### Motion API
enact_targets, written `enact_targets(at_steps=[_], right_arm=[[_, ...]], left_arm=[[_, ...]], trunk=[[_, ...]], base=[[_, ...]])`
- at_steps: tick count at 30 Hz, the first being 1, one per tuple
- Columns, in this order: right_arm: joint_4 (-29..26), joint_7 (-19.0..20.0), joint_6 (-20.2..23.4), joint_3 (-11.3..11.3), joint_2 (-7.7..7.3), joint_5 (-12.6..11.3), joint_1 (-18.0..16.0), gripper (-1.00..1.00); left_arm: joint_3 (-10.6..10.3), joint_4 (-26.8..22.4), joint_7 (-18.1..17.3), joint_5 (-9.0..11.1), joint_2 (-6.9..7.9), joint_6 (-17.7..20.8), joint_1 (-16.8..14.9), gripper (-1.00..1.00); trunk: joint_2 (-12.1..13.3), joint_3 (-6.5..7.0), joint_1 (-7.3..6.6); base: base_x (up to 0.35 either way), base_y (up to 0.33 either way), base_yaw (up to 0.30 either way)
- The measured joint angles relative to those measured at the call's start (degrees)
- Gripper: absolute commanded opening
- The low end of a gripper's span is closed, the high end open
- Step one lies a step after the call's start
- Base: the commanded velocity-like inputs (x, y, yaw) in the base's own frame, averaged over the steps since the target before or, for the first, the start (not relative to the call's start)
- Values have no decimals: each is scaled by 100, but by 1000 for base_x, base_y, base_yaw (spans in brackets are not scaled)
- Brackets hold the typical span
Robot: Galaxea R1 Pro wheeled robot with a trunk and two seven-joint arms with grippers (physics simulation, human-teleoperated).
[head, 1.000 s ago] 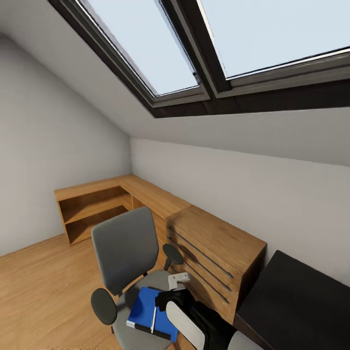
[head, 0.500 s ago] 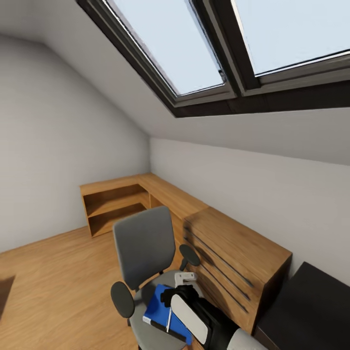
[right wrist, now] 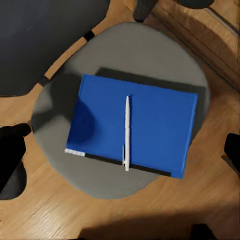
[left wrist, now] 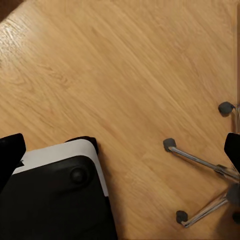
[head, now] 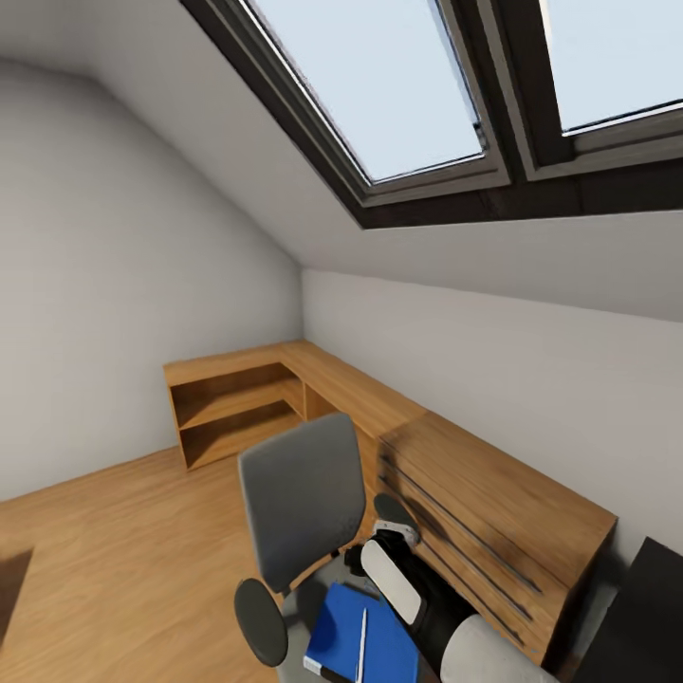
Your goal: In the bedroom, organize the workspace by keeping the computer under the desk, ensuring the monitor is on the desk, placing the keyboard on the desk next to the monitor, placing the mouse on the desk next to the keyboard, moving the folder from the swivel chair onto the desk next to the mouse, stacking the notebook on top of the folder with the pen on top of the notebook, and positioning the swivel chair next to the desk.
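1. The right arm (head: 417, 593), white and black, reaches forward over the grey upholstered swivel chair (head: 302, 498); whether its fingers are spread or pressed together cannot be told, as only dark edges of them show in the right wrist view.
2. The flat bright blue folder (right wrist: 134, 124) lies on the chair's grey seat (right wrist: 125, 55), and the thin whitish pen (right wrist: 126, 131) lies on top of the folder, roughly across its middle. In the head view the folder (head: 365, 637) sits at the near edge, the pen (head: 361, 646) on it.
3. The black corner of the counter (head: 645, 617) shows at the near right.
4. The left wrist view looks down at the light wooden floor (left wrist: 115, 75) and the chair's chrome star base on casters (left wrist: 200, 165); the state of the left fingers cannot be told.
5. Right of the chair stands a wooden drawer unit (head: 493, 512).
6. Farther off, a low wooden corner shelf (head: 242, 398) runs along the walls.
7. Above, dark-framed skylights (head: 398, 85) sit in the sloped ceiling.
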Motion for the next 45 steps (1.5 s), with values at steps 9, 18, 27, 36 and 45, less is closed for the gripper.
enact_targets(at_steps=[9, 18, 27, 36, 45], right_arm=[[942, -143, -36, -316, 0, -613, -475, 100], [1203, -812, -46, -350, 0, -883, -636, 100], [1213, -928, -48, -347, 0, -948, -650, 100], [1200, -968, -48, -346, 0, -966, -646, 100], [1211, -960, -23, -354, 0, -1041, -643, 100]], left_arm=[[17, -3, 33, 4, -23, 61, -2, 100], [45, -4, 73, -73, -229, 43, -2, 100], [48, 3, 74, -79, -247, 39, -2, 100], [51, 70, 79, -79, -242, 33, 1, 100], [49, 76, 85, -79, -242, 33, 0, 100]], trunk=[[-118, -53, 68], [-479, -215, 266], [-841, -377, 464], [-1196, -526, 661], [-1556, -683, 858]], base=[[68, 57, 1], [5, 4, 0], [0, 0, 0], [0, 0, 97], [0, 0, 239]])
